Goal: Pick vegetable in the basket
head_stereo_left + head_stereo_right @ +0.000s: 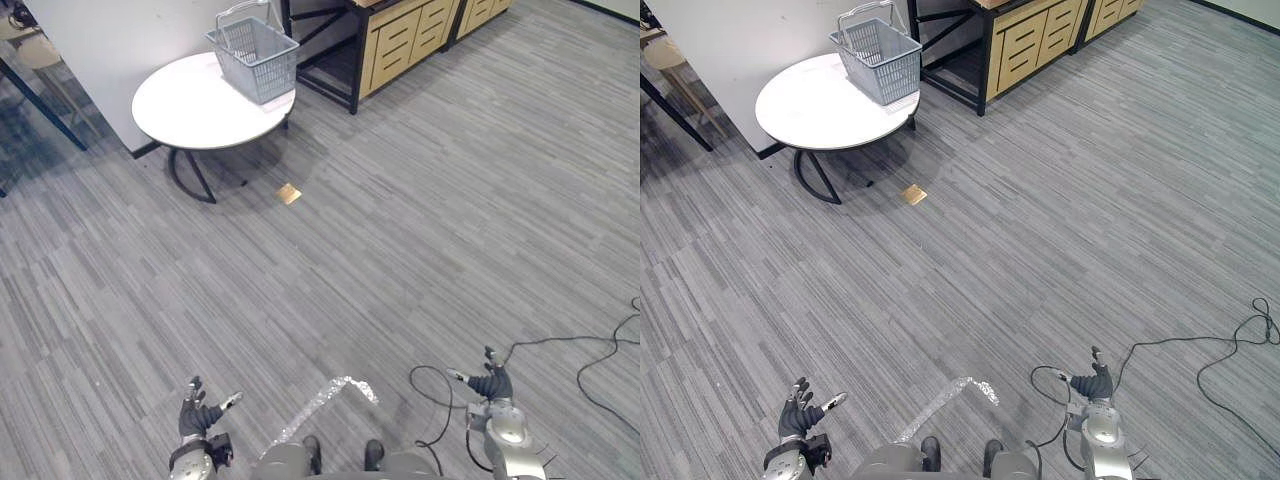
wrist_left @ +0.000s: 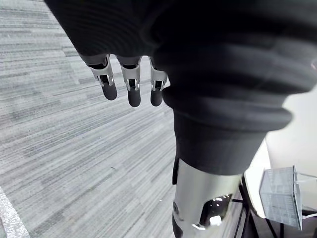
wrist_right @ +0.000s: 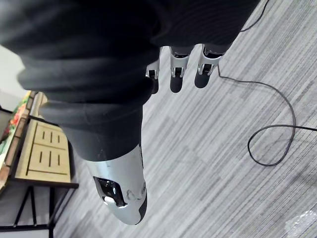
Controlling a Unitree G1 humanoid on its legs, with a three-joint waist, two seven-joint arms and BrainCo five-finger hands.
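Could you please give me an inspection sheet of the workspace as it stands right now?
Surface: round white table, well ahead of the robot, carrying the basket.
Job's things: grey basket upright at the table's far edge, handle raised; vegetable: red and green produce partly seen on top of the wooden drawer cabinet.
Clutter: small brown scrap on the floor by the table; silvery strip on the floor near the robot.
Hands: left hand and right hand both open, holding nothing, low over the floor.
Cables: nothing seen by the table.
Surroundings: grey striped floor, white wall, wooden drawer cabinet.
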